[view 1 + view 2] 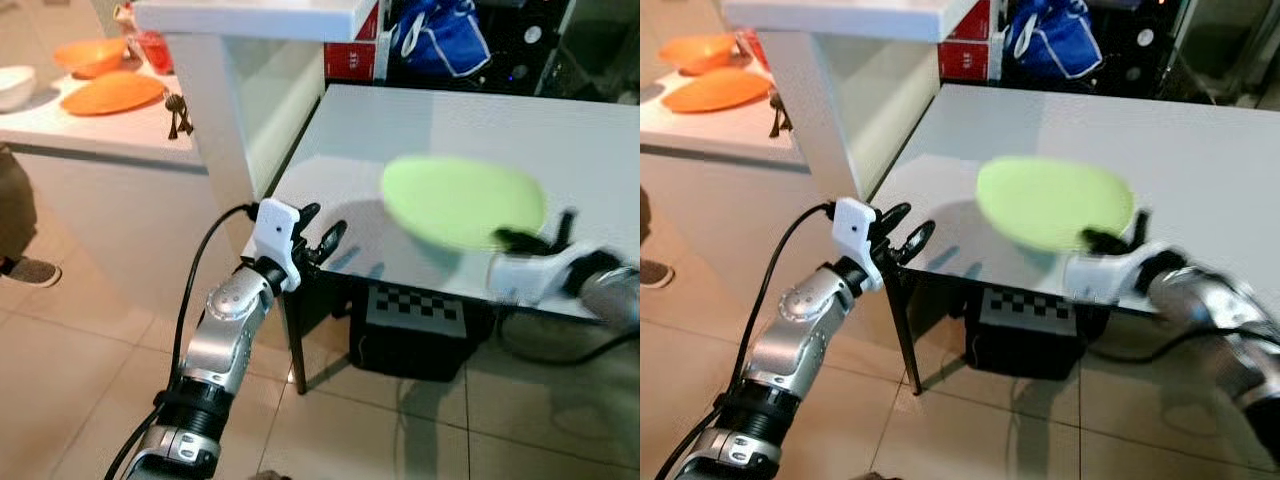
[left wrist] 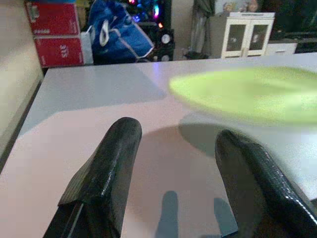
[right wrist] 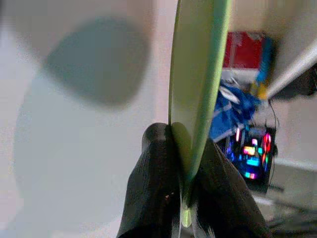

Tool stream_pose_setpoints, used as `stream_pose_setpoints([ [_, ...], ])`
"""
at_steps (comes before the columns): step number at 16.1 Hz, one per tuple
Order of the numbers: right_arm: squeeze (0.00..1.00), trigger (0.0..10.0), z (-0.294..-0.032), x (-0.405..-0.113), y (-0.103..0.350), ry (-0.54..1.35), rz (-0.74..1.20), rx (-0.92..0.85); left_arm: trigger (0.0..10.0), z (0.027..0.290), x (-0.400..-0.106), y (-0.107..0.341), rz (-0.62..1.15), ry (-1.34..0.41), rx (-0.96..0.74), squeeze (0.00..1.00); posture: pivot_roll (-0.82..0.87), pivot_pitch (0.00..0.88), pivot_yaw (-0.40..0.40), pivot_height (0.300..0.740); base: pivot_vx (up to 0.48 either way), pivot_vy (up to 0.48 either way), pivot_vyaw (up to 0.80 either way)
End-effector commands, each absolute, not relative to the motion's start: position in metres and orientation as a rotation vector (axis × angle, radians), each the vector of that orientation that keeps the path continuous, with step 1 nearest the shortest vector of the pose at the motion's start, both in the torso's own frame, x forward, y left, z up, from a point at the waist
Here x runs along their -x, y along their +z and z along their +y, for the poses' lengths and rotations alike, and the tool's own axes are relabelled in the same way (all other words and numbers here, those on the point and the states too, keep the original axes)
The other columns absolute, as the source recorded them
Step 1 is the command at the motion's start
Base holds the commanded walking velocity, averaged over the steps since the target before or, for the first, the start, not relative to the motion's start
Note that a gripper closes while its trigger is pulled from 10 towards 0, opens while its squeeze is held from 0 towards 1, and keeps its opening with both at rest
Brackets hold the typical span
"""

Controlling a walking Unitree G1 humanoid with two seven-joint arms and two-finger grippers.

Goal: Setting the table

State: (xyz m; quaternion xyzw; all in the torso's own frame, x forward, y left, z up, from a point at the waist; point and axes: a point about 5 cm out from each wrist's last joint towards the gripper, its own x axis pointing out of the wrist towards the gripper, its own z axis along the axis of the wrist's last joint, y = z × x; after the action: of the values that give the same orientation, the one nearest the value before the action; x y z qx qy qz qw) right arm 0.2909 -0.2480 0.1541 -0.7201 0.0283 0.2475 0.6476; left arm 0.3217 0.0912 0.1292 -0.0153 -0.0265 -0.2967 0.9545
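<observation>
Right wrist view: right tool (image 3: pixel 183 163) pinches green plate (image 3: pixel 198 74) rim (blurred, seemingly above table (image 1: pixel 560 130)); left tool (image 2: pixel 173 163) wide at table edge.

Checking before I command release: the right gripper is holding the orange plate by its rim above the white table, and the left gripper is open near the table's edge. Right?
Not quite: the plate in the right gripper is light green, as the left eye view shows. The rest holds: rim pinched above the white table, left gripper open near its edge.

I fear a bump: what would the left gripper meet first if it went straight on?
Probably nothing soon: the open left gripper points over the bare table; the green plate hangs off to one side.
</observation>
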Motion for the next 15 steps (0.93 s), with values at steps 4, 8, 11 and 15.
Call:
stream_pose_setpoints([
  [4, 0.00, 10.0, -0.252, -0.302, 0.150, 0.517, -0.031, 1.749, 10.0, 0.087, -0.327, 0.136, -0.074, -0.600, 0.022, 0.00, -0.10, 0.000, 0.049, 0.740, 0.000, 0.000, 0.00],
  [8, 0.00, 10.0, -0.256, -0.305, 0.147, 0.491, -0.052, 1.731, 10.0, 0.085, -0.328, 0.134, -0.073, -0.612, -0.004, 0.00, -0.10, 0.000, 0.058, 0.740, 0.413, 0.000, 0.00],
  [11, 0.00, 10.0, -0.255, -0.305, 0.144, 0.487, -0.057, 1.713, 10.0, 0.084, -0.328, 0.133, -0.067, -0.632, -0.015, 0.00, -0.10, 0.000, 0.061, 0.740, 0.390, -0.194, 0.00],
  [15, 0.00, 10.0, -0.252, -0.306, 0.142, 0.485, -0.065, 1.700, 10.0, 0.085, -0.328, 0.134, -0.070, -0.613, -0.002, 0.00, -0.10, 0.000, 0.066, 0.740, 0.085, -0.083, 0.00],
])
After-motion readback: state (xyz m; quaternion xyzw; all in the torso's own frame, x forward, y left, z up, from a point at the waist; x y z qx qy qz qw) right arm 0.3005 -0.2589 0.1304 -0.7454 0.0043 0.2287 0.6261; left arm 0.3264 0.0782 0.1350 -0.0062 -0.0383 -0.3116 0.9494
